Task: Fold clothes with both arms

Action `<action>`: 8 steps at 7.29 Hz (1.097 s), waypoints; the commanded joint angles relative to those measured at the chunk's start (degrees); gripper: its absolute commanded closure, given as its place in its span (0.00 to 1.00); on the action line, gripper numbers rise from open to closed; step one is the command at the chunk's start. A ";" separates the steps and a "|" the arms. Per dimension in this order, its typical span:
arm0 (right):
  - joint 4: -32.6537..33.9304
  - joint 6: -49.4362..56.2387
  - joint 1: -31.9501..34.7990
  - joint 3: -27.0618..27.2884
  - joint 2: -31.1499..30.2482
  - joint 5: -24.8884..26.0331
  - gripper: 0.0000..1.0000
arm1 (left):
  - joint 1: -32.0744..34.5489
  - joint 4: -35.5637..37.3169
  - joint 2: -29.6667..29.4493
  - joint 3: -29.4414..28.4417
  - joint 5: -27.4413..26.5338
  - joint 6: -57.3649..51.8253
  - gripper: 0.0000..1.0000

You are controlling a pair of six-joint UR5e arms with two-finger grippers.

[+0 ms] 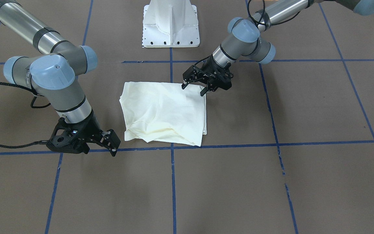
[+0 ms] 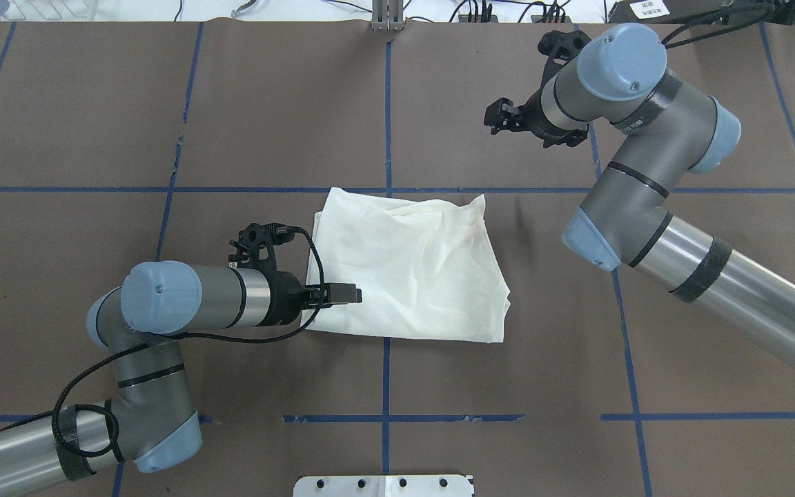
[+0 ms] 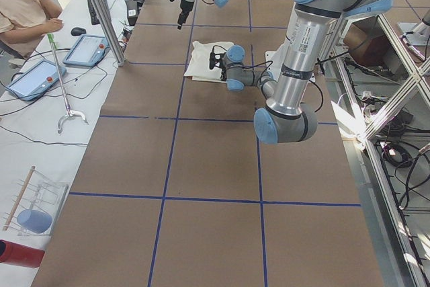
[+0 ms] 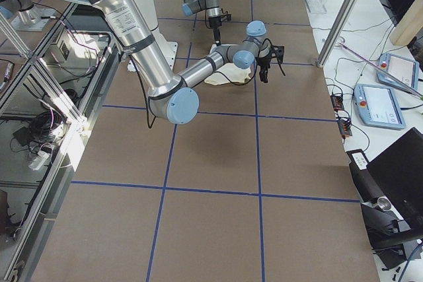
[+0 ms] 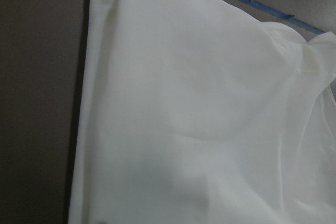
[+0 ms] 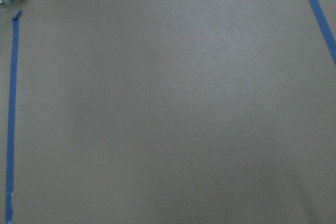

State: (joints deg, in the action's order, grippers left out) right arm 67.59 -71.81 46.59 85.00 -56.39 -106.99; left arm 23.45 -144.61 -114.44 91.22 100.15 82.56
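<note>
The shirt (image 1: 164, 110) was found folded into a rough square at the middle of the table (image 1: 304, 107), in front of the white pedestal (image 1: 170, 26). Only plain cream cloth was shown upward. Its edge farthest from the robot was creased and lay just beside a blue tape line (image 1: 239, 146). The left gripper (image 1: 193, 90) was observed at the shirt's near corner on the robot's left, pointed down at the cloth, with its jaws parted and nothing held between them. Whether its fingertips touched the cloth could not be determined. In the left wrist view the frame was almost filled by the shirt. The right gripper (image 1: 110, 144) was recorded over bare table, well apart from the shirt, beyond its far edge on the robot's right. Its jaws appeared released and nothing was held. Brown table, tape and a bit of metal frame were shown in the right wrist view.
</note>
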 commanded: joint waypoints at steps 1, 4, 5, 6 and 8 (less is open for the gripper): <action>0.35 0.00 -0.01 0.08 0.40 -0.50 0.00 | 2.02 3.60 -0.43 3.68 0.49 -1.08 0.00; 13.98 4.96 0.51 7.15 0.58 -1.46 0.00 | 12.11 24.54 -0.69 13.24 7.95 -14.03 0.00; 20.07 11.19 2.87 10.94 -0.20 -2.34 0.00 | 15.28 34.82 -0.69 17.98 7.96 -21.49 0.00; 24.74 16.38 5.85 12.71 -1.25 -5.39 0.00 | 18.36 43.80 -0.61 22.11 7.87 -29.48 0.00; 24.88 32.25 13.74 13.26 -7.29 -10.14 0.00 | 26.52 53.26 0.09 25.84 8.13 -44.08 0.00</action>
State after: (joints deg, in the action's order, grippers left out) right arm 91.66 -49.55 55.38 97.71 -59.96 -114.05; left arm 44.99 -97.45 -114.78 114.80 108.14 47.68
